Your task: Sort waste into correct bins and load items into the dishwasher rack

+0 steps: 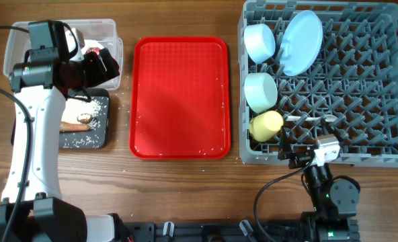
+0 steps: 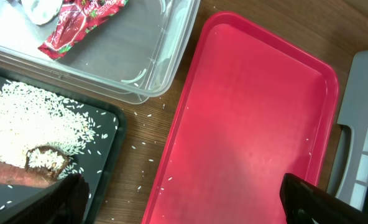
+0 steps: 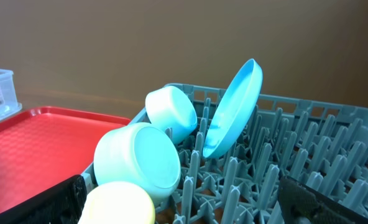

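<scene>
The red tray (image 1: 180, 97) holds only a few rice grains. My left gripper (image 1: 103, 66) is open and empty, over the gap between the clear bin (image 1: 98, 30) and the black bin (image 1: 95, 131); in the left wrist view (image 2: 184, 199) its fingers straddle the black bin's corner (image 2: 103, 143) and the tray (image 2: 252, 112). A red wrapper (image 2: 78, 22) lies in the clear bin. Rice (image 2: 28, 118) and a brown food scrap (image 2: 22, 168) lie in the black bin. My right gripper (image 1: 306, 153) is open and empty at the front edge of the grey rack (image 1: 360, 87).
The rack holds a blue plate (image 1: 301, 42), two pale blue cups (image 1: 259, 42) (image 1: 260, 91), a yellow cup (image 1: 266, 125) and cutlery (image 1: 313, 117). The right wrist view shows the plate (image 3: 234, 112) and cups (image 3: 143, 158) close ahead. Loose rice grains lie on the table.
</scene>
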{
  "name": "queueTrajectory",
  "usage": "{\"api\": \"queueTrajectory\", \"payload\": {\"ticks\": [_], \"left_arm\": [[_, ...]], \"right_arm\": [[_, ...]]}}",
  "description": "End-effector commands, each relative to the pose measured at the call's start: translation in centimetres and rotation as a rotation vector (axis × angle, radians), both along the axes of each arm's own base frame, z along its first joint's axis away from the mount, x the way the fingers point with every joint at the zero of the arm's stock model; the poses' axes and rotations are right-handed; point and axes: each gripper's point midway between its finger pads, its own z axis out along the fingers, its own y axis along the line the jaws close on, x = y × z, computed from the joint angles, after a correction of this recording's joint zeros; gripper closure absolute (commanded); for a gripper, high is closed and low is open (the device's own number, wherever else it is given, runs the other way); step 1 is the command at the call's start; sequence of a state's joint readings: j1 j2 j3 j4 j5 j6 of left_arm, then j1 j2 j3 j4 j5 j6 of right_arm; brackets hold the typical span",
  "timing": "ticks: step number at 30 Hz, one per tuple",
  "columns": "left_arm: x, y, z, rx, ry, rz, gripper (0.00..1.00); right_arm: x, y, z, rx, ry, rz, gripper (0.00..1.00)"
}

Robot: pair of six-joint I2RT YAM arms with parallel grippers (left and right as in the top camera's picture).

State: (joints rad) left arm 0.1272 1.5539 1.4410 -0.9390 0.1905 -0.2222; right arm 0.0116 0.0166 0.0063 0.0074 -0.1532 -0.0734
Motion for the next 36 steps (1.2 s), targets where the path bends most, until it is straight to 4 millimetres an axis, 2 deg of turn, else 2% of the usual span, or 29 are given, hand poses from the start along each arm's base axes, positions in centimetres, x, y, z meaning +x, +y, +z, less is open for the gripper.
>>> {"api": "queueTrajectory", "payload": {"ticks": [1,6,8,9,10,11,13,14,15,17,20,22,24,26,36], "left_arm": [[0.1,0.2,0.3,0.006,-0.010,0.000,0.00],[-0.2,0.1,0.5,0.007,-0.015,-0.001,0.00],[-1.8,-1.0,3.1,0.022,-0.084,-0.024,0.00],[-2.9,-1.0,4.2,0.090,-0.122,-0.046,0.00],[-4.0,-2.2,5.5,0.112,-0.231,-0.091,0.00],[-4.3,-2.9,6.6,0.108,-0.386,-0.107,0.00],[-5.5,-3.7,7.7,0.106,-0.694,-0.126,0.00],[-6.9,-3.8,7.6,0.118,-0.830,-0.124,0.00],[-8.7,-3.8,6.2,0.128,-0.915,-0.119,0.00],[-11.2,-3.5,3.6,0.148,-0.978,-0.102,0.00],[-13.3,-3.0,0.6,0.169,-1.044,-0.076,0.00],[-13.6,-2.8,-1.3,0.175,-1.050,-0.065,0.00],[-13.9,-2.8,-2.3,0.175,-1.052,-0.065,0.00],[-14.2,-2.9,-3.8,0.165,-0.990,-0.066,0.00],[-14.2,-2.9,-3.8,0.162,-0.992,-0.064,0.00]], "right_arm": [[0.0,0.1,-0.1,-0.005,0.003,0.006,0.00],[0.0,0.1,-0.1,-0.005,0.003,0.006,0.01],[0.0,0.1,-0.1,-0.005,0.003,0.006,0.00],[0.0,0.1,-0.1,-0.005,0.003,0.006,0.00],[0.0,0.1,-0.1,-0.005,0.003,0.006,0.00],[0.0,0.1,-0.1,-0.005,0.003,0.006,0.00],[0.0,0.1,-0.1,-0.005,0.003,0.006,0.00],[0.0,0.1,-0.1,-0.005,0.003,0.006,0.00],[0.0,0.1,-0.1,-0.005,0.003,0.006,0.00],[0.0,0.1,-0.1,-0.005,0.003,0.006,0.00],[0.0,0.1,-0.1,-0.005,0.003,0.006,0.00],[0.0,0.1,-0.1,-0.005,0.003,0.006,0.00],[0.0,0.1,-0.1,-0.005,0.003,0.006,0.00],[0.0,0.1,-0.1,-0.005,0.003,0.006,0.00],[0.0,0.1,-0.1,-0.005,0.003,0.006,0.00]]}}
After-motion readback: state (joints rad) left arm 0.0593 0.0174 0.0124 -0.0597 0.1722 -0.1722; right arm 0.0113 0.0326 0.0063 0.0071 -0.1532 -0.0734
